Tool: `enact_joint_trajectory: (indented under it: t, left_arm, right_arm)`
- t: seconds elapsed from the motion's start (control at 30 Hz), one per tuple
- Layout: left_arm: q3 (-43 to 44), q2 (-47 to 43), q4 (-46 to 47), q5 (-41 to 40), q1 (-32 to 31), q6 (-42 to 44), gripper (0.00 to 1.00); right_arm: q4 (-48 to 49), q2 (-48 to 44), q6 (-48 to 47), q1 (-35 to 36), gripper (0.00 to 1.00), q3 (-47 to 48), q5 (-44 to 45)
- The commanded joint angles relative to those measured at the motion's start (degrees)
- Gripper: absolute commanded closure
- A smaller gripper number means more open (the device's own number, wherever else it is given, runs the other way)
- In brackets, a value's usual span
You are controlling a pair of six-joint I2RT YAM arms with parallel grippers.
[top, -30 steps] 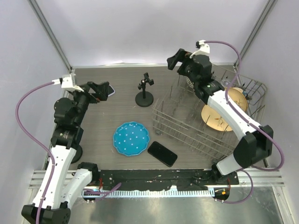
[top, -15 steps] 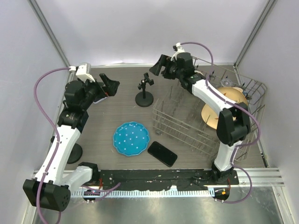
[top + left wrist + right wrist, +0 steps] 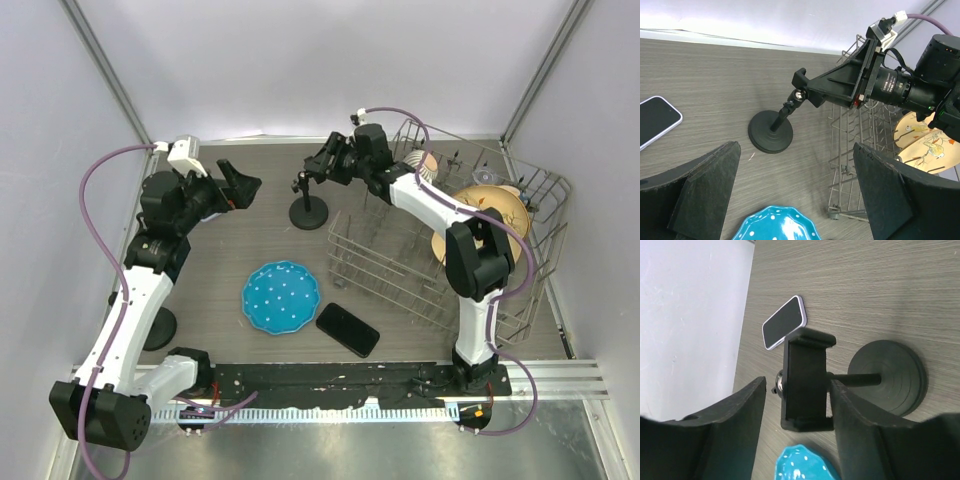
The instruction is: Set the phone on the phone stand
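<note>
The left gripper (image 3: 795, 146) shows its two black fingers (image 3: 705, 190) spread wide in the foreground. Beyond them, on the grey wood-grain worktop (image 3: 715, 65), stands the black phone stand with a round base (image 3: 771, 137), its stem tilted. The black right gripper (image 3: 816, 89) reaches in from the right, its fingertips at the stand's clamp head. A white-edged phone with a dark screen (image 3: 655, 120) lies flat at the left edge. A blue dotted plate (image 3: 777, 225) shows at the bottom and a wire dish rack (image 3: 833, 165) stands on the right.
</note>
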Motion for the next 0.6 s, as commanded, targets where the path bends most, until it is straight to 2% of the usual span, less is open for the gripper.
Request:
enact_joint_trajectory:
  t: [0.0,0.07,0.1,0.17,0.33,0.5,0.57]
  left_arm:
    - [2.5,-0.7,0.7,1.4,-0.4,-0.2,0.00]
    - [2.5,-0.6,0.7,1.5,-0.5,-0.2,0.00]
    - [2.5,-0.6,0.7,1.6,-0.5,-0.2,0.00]
    - [2.5,-0.4,0.6,1.7,-0.5,-0.3,0.00]
    - [2.7,0.1,0.5,2.0,-0.5,-0.4,0.00]
    - [2.9,1.2,0.4,2.1,-0.4,-0.5,0.00]
    - [3.3,2.2,-0.8,2.3,-0.5,-0.7,0.00]
  right_arm:
    - [3.0,0.1,6.2,2.2,0.50,2.7,4.7]
    - [2.9,0.2,8.2,2.9,0.59,2.2,7.9]
    - [3.0,0.4,10.4,3.7,0.70,1.9,8.8]
    - [4.8,0.5,13.0,4.3,0.78,0.1,10.3]
    - [10.5,-1.2,20.7,7.5,0.78,-5.1,13.4]
    - [11.4,-4.5,24.9,11.5,0.78,-8.8,22.1]
    - [14.0,-5.9,28.3,12.8,0.76,-11.8,23.0]
